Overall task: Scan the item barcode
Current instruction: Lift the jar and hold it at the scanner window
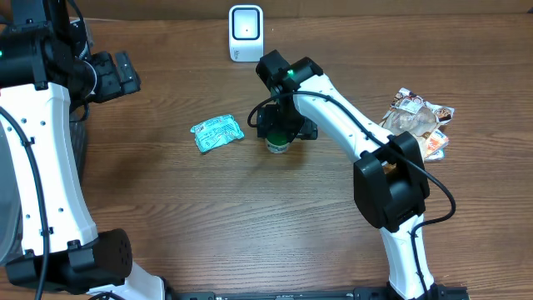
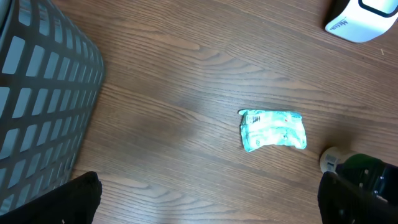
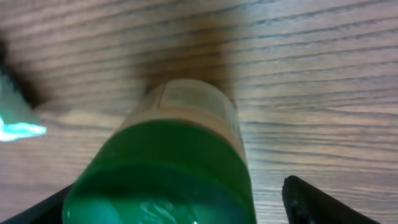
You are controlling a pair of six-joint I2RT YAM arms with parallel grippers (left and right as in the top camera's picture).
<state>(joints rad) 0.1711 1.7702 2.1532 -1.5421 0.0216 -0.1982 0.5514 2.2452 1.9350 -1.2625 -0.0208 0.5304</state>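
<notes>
A green bottle (image 3: 168,180) is filling 6 o'clock, pale base (image 3: 193,102) pointing to 12; a teal packet (image 3: 15,127) is peeking at 9, a finger (image 3: 329,202) showing at 4.

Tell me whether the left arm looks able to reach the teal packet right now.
Probably yes. Only bare wood lies between the open left gripper and the teal packet; the green bottle and right gripper sit on its far side, off that path.

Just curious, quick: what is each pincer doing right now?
Left pincer: open, empty.
Right pincer: open, straddling the green bottle, not clamped on it.
</notes>
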